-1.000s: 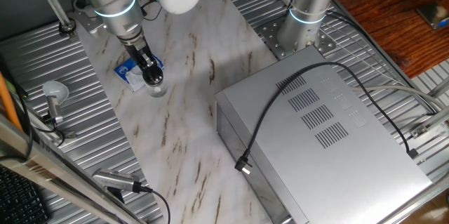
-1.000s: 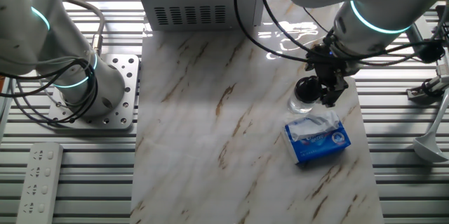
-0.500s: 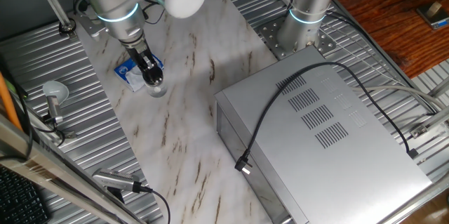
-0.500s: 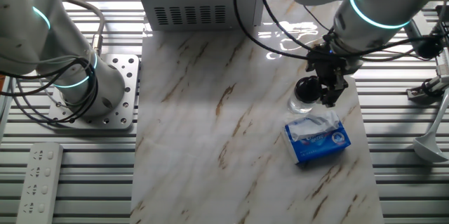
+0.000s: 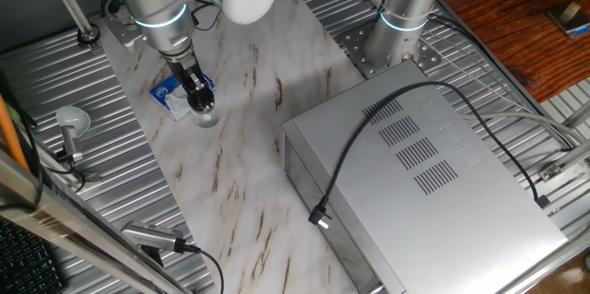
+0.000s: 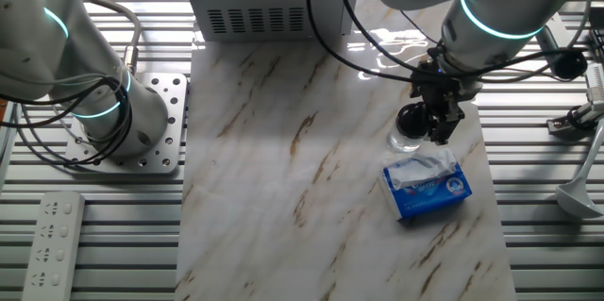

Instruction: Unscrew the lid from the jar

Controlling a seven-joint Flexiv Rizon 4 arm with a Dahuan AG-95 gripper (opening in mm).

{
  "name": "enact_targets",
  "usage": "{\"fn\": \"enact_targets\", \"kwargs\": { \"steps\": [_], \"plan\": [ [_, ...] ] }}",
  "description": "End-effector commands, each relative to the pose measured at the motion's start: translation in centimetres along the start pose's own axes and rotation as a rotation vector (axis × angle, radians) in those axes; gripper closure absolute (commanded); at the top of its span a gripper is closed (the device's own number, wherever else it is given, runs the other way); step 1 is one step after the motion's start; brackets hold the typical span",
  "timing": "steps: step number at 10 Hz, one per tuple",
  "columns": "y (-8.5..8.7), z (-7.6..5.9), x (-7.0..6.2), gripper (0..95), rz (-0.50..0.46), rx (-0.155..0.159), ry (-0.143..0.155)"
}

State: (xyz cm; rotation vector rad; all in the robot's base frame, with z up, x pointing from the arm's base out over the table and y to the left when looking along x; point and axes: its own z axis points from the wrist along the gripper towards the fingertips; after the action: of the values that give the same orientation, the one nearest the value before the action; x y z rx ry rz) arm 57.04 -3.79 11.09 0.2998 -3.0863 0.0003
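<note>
Arm reaching in from 12 o'clock, wrist pointing straight down, gripper (image 5: 199, 100) (image 6: 427, 122) low, fingers (image 6: 440, 124) closed around something small.

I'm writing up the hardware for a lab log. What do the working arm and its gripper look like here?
The arm has grey metallic segments with white rounded joint covers and a glowing cyan ring at the wrist. Black cables loop along it. The gripper is small and black, with two narrow fingers. No markings are legible on either. A second, similar grey arm with cyan rings stands on a bolted plate.
</note>
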Motion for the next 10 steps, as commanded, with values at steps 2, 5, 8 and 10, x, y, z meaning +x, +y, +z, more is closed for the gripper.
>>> {"fn": "enact_targets", "kwargs": {
  "steps": [2, 5, 8, 10],
  "plan": [
    [0.01, 0.09, -0.07, 19.0, 0.002, -0.001, -0.002],
    [0.0, 0.33, -0.07, 19.0, -0.002, -0.002, -0.002],
    [0.02, 0.5, -0.09, 19.0, -0.009, -0.003, -0.003],
    [0.1, 0.6, -0.13, 19.0, -0.009, -0.002, -0.009]
  ]
}}
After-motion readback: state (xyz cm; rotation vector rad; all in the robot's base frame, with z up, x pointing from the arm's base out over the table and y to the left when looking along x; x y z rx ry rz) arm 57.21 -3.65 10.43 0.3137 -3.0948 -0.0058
